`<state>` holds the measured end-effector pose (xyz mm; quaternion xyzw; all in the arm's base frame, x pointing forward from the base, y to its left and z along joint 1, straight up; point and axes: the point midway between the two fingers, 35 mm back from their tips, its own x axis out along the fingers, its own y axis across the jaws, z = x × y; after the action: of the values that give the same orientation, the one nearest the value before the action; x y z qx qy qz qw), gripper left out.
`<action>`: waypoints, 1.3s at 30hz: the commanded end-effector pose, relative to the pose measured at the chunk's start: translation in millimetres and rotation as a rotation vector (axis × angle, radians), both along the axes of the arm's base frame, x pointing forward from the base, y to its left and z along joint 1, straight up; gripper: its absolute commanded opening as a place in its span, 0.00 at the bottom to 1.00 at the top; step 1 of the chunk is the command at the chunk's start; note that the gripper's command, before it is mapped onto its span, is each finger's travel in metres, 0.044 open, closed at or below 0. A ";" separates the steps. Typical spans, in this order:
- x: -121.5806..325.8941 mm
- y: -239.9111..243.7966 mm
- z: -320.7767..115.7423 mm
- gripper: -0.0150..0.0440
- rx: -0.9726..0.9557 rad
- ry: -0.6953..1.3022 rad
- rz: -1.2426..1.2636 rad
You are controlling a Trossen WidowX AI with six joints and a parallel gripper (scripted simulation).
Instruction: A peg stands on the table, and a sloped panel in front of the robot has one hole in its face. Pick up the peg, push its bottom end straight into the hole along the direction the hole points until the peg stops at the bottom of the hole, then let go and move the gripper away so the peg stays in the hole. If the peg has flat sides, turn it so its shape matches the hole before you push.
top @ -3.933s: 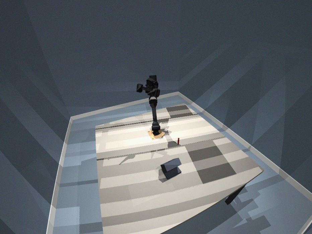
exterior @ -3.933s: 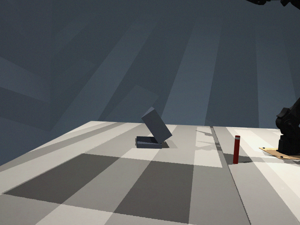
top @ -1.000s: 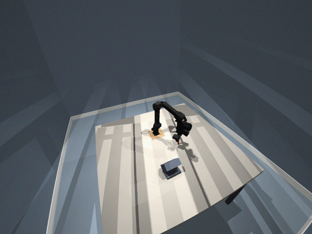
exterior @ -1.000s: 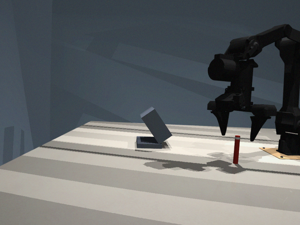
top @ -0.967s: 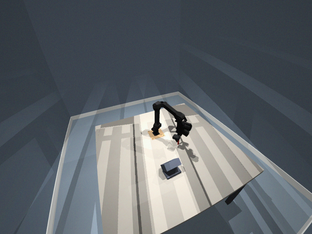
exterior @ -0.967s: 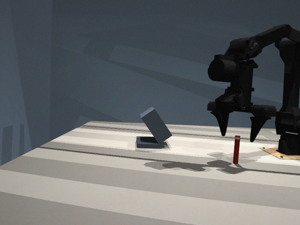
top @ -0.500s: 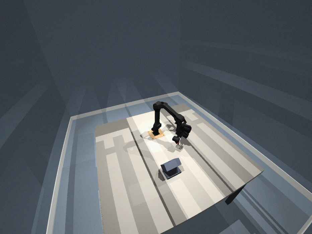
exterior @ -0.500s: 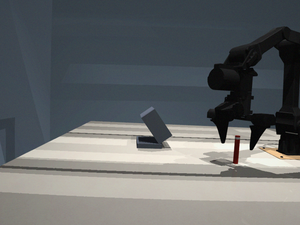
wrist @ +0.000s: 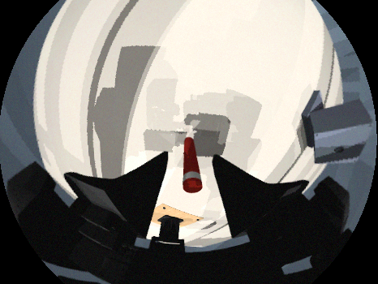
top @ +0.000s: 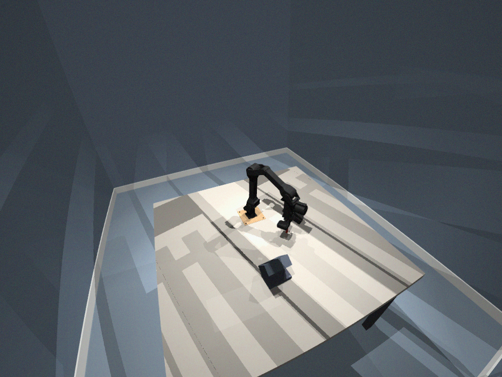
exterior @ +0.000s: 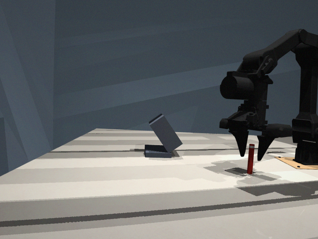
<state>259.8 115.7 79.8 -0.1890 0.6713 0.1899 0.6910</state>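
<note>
A red round peg with a grey band near its top stands upright on the table. My gripper points down over it and is partly open. The fingertips stand on either side of the peg's upper part, with a gap on both sides in the wrist view. In the top view the fingers are mostly hidden by the arm. The sloped panel is a dark blue-grey block tilted on a base. Its one hole shows as a small dark spot in the wrist view.
The panel's flat base rests on the table. The arm's orange mounting plate is behind the peg, on the side away from the panel. Shadows cross the table around the peg.
</note>
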 end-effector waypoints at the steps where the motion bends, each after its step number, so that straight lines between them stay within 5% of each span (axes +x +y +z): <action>1: -0.3 0.0 0.4 0.51 0.000 0.001 0.000; 5: -0.3 0.0 0.4 0.33 0.000 0.001 0.000; 12: -0.3 0.0 0.4 0.25 0.000 0.001 0.000; 39: 1.3 -0.3 78.1 0.25 0.004 0.002 0.003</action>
<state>261.5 115.3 148.8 -0.1889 0.6738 0.1896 0.6888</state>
